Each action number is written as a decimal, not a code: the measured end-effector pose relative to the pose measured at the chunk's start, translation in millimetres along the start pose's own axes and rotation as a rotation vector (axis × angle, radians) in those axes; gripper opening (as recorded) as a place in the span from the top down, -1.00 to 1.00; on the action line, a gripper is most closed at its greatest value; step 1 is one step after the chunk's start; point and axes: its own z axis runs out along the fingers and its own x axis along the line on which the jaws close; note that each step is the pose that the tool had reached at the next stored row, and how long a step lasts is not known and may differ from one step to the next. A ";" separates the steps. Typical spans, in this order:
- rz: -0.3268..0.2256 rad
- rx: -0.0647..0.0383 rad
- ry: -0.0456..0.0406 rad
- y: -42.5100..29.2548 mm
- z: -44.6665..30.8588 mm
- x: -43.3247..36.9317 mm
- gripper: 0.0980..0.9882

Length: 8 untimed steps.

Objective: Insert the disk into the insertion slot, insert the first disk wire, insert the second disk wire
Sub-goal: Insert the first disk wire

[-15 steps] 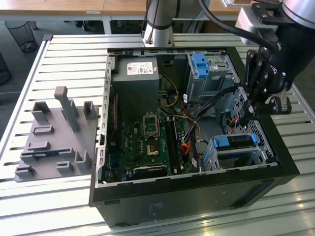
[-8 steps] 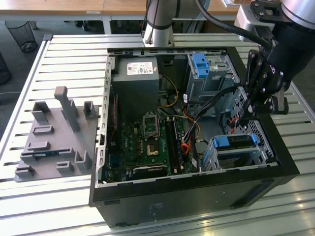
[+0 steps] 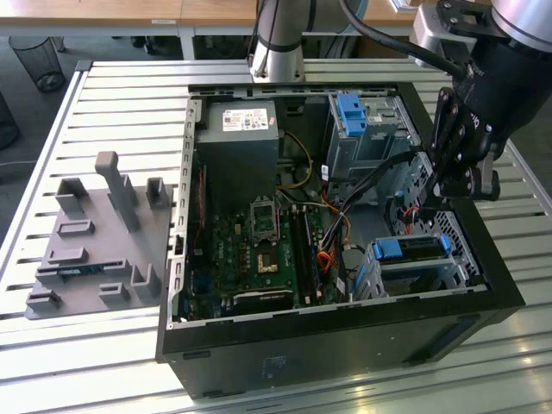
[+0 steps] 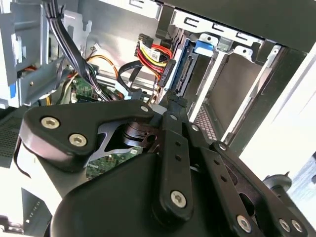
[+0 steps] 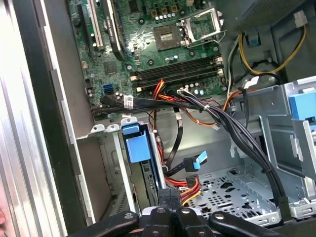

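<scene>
- Above the right-hand side of the open black computer case, the black linkage-armed gripper hangs with its fingertips pressed together. Nothing is visible between them.
- The tips are just beside the black plug of the red, yellow and black wire bundle. In the second wrist view that plug appears to sit against the rear edge of the flat silver disk in its bright blue plastic carrier.
- A push slightly off line could, I judge, cock the plug in its socket. It could also skid off onto the disk, since both lie so near the tips.
- A thick black cable loom crosses the space just above the disk. The arm's linkages could snag it and tug connectors off the green motherboard.
- A thin black cable ending in a small blue connector hangs apart from the disk, apparently unplugged. It looks springy, and a nudge could flick it out of reach.
- The insertion slot, a low silver metal cage with perforated walls, holds the disk. The disk is seated inside with the carrier's blue handle outermost.
- A taller grey metal bay with a blue tab stands well apart, toward the far wall of the case. I cannot tell what is in it.
- The case also holds the motherboard and a grey power supply box.
</scene>
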 end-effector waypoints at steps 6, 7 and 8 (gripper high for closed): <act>0.017 0.000 0.0000 0.7 2.7 -4.9 0.98; 0.017 0.000 0.0001 0.9 3.7 -6.0 0.98; 0.017 0.000 0.0000 1.1 4.9 -7.2 0.98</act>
